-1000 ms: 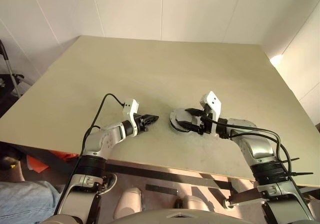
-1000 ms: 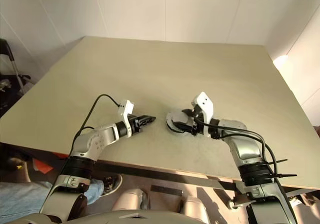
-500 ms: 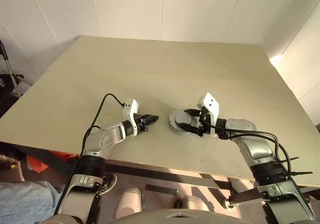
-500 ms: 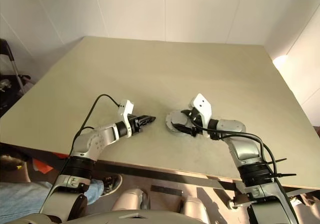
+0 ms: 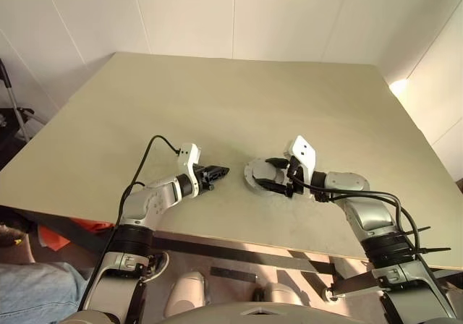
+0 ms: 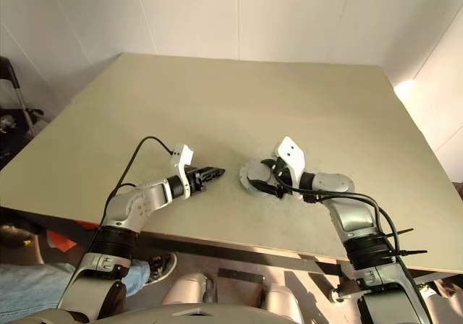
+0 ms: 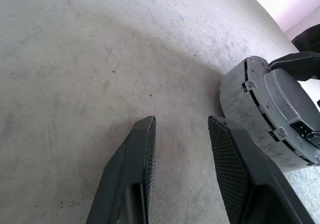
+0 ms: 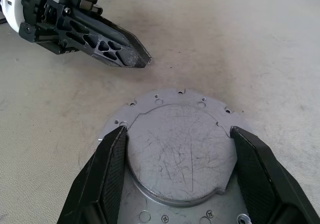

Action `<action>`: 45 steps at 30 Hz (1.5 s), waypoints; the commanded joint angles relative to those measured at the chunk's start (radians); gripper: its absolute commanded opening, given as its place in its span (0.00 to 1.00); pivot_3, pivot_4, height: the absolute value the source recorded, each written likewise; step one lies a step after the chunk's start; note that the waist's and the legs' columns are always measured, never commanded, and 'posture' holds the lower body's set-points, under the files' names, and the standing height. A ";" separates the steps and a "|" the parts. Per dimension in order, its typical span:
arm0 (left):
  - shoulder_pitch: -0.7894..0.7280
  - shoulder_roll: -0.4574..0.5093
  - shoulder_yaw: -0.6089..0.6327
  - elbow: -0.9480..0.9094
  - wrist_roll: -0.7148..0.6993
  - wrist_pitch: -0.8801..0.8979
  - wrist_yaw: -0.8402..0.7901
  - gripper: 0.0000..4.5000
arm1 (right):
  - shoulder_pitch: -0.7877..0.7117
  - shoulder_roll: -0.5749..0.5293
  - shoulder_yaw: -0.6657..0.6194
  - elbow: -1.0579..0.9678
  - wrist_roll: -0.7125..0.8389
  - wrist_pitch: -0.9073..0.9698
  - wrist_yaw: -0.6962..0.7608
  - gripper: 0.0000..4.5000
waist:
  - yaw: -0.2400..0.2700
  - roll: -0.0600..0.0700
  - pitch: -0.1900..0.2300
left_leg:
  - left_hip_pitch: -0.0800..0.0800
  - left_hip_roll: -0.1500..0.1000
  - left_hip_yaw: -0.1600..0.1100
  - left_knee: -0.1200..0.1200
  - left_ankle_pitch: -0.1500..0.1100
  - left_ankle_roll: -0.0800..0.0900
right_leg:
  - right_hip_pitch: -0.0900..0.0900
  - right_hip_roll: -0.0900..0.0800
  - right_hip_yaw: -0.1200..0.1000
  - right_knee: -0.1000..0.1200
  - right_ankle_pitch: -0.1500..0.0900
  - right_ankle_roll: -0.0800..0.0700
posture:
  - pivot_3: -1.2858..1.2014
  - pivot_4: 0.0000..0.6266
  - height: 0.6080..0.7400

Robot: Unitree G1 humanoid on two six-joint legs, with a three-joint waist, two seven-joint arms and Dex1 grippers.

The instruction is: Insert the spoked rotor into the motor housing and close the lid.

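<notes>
The motor housing point(image 5: 253, 173) is now lying flat on the counter point(image 5: 239, 100), near its front edge. A second ago it was sitting slightly tilted and barely raised in the right tool point(image 5: 271, 175). So the right arm has been setting the part down, rolling its wrist as it did so, and the housing's broad face is now pointing straight up.

The right tool is still reaching in from the right of the housing. Its two black fingers point(image 8: 112, 169) are straddling the raised round centre, one pressing on each side, so the tool appears to be clamping the housing rather than letting go.

The left tool point(image 5: 221, 171) is hovering just left of the housing, pointing at it without touching. Its fingers are standing apart with bare counter between them, and it has not been moving.

The upper face of the housing is showing as a closed, scratched grey plate on a wider flange with small holes around its rim. With that face closed, whether the rotor is already seated inside cannot be told. It is also unclear whether this plate is the lid or the housing's own back.

As a judgement, the set-down is giving the assembly a stable seat. If the lid is on, pressing or checking it is what is remaining. If not, the right tool needs to be releasing first.
</notes>
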 commanded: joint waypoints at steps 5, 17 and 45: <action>-0.016 -0.022 0.033 -0.009 -0.024 0.035 0.029 0.39 | -0.017 -0.016 0.062 0.107 -0.099 0.002 -0.051 0.70 | -0.004 -0.001 0.000 | 0.002 0.000 0.000 0.000 0.000 0.000 | 0.002 0.000 0.000 0.000 0.000 0.000 | 0.52 0.00 1.00; -0.018 -0.036 0.019 -0.028 -0.030 0.056 0.025 0.39 | -0.024 -0.020 0.053 0.111 -0.066 0.056 -0.036 0.70 | -0.009 -0.003 0.000 | 0.004 0.000 0.000 0.001 0.000 -0.001 | 0.005 0.000 0.000 -0.009 -0.001 0.002 | 0.52 0.00 1.00; -0.041 -0.049 0.037 -0.066 -0.071 0.112 0.029 0.39 | -0.005 -0.041 0.073 0.292 -0.079 0.004 -0.044 0.70 | -0.021 -0.004 0.000 | 0.013 0.000 -0.002 0.000 -0.001 0.000 | 0.012 0.000 -0.004 -0.020 -0.007 0.011 | 0.52 0.00 1.00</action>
